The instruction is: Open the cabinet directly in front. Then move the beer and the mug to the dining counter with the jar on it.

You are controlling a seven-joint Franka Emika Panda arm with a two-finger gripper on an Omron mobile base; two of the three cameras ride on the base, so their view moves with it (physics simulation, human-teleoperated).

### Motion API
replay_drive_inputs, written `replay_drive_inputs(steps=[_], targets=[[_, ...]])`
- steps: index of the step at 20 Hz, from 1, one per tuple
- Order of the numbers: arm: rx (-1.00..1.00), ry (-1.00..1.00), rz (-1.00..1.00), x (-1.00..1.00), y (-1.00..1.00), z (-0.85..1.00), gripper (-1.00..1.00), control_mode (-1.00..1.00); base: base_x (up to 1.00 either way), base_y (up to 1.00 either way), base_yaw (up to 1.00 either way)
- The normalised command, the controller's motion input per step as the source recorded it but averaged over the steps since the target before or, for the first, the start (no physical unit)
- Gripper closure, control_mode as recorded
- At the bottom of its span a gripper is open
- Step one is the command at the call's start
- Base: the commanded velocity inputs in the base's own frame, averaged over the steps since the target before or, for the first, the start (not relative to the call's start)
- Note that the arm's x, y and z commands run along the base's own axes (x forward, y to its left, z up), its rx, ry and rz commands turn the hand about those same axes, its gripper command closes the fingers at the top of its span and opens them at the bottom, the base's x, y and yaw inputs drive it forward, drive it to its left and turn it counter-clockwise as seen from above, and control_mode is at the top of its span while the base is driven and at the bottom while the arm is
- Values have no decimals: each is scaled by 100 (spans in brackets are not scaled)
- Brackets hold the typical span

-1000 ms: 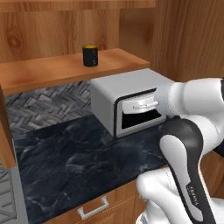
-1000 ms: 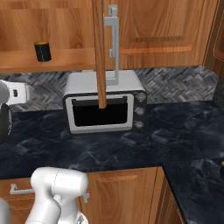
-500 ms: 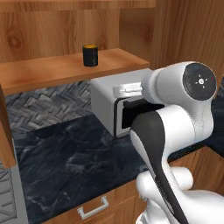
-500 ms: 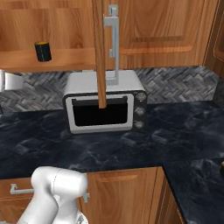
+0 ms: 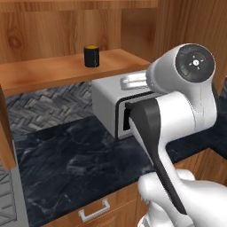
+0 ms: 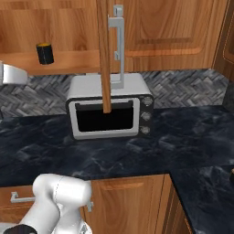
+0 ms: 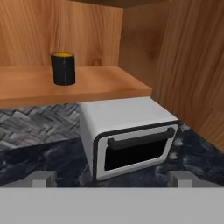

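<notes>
The cabinet (image 7: 87, 85) stands open, and its door (image 6: 104, 55) with a long silver bar handle is swung out edge-on over the toaster oven. The black mug (image 7: 63, 68) with an orange inside stands upright on the cabinet's bottom shelf (image 5: 53, 73), left of middle; it is also the mug (image 5: 91, 56) (image 6: 45, 53) in both base views. My gripper (image 7: 113, 178) is open and holds nothing. It hangs in front of the counter, well short of the mug and below shelf level. The beer, the jar and the dining counter are out of view.
A white toaster oven (image 6: 109, 112) sits on the black marble counter (image 5: 66, 159) under the shelf. My arm's big elbow (image 5: 177, 106) hides much of the oven in the left base view. More wooden wall cabinets (image 6: 173, 27) run to the right, and drawers (image 5: 94, 212) lie below.
My arm has swung up and folded, so its elbow now looms large in the left base view. The hand has risen a little. The mug and door have not moved, and the gripper stays open.
</notes>
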Motion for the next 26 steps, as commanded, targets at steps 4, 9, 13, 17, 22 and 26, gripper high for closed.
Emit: replay_drive_inputs(steps=[4,9,13,17,22,26], targets=[[0,-2,13,4,-8,0,-100,-100,0,0,0],[3,-14,23,2,-23,3,-100,-100,0,0,0],[1,-6,10,11,-2,12,-100,-100,0,0,0],[0,-1,0,38,8,30,-100,-100,0,0,0],[0,0,2,66,17,36,-100,-100,0,0,0],[4,0,5,70,13,6,-100,-100,0,0,0]])
